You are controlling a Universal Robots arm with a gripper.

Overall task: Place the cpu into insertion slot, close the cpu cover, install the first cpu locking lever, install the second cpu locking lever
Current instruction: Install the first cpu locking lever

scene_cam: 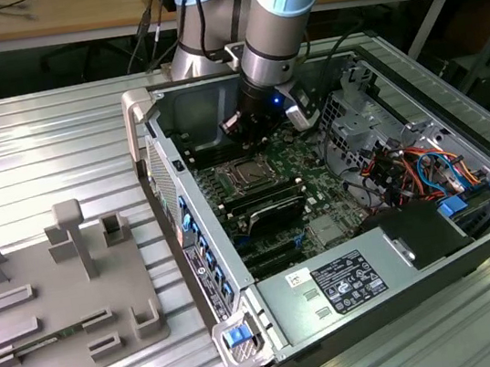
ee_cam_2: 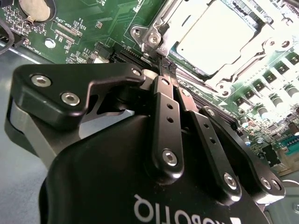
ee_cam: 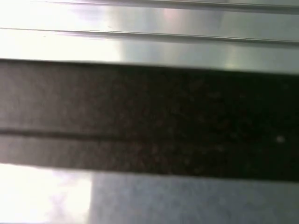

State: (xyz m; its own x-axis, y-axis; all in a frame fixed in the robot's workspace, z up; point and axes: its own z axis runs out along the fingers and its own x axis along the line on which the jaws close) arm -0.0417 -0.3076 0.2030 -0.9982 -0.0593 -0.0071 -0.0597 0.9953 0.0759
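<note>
Observed: the light-blue and grey robot arm (scene_cam: 278,3) reaches down into the open grey computer case (scene_cam: 240,276), which lies on its side on the ribbed metal desk (scene_cam: 36,141), so that the green circuit board (scene_cam: 316,196) faces up for work from above. In the exterior view the black two-fingered hand (scene_cam: 259,124) hangs at about one o'clock of the small square metal-rimmed insertion slot (scene_cam: 230,175), close above the board. In the second wrist view the hand (ee_cam_2: 162,65) has its fingers (ee_cam_2: 161,107) drawn together with no gap showing and nothing visibly clamped between them. The narrow paired tips point at the slot's near corner, judged a posture for pushing or hooking a thin part, not for carrying. The flat square silvery-grey cpu (ee_cam_2: 215,35) lies seated in the slot, and the silvery metal cpu cover (ee_cam_2: 201,74) appears folded down around it, its cut-out leaving the chip top exposed. Placement and cover closing are therefore judged done; whether either locking lever is latched cannot be told. A grey moulded parts holder (scene_cam: 60,303) rests on the desk at about eight o'clock of the case, well apart from it.
</note>
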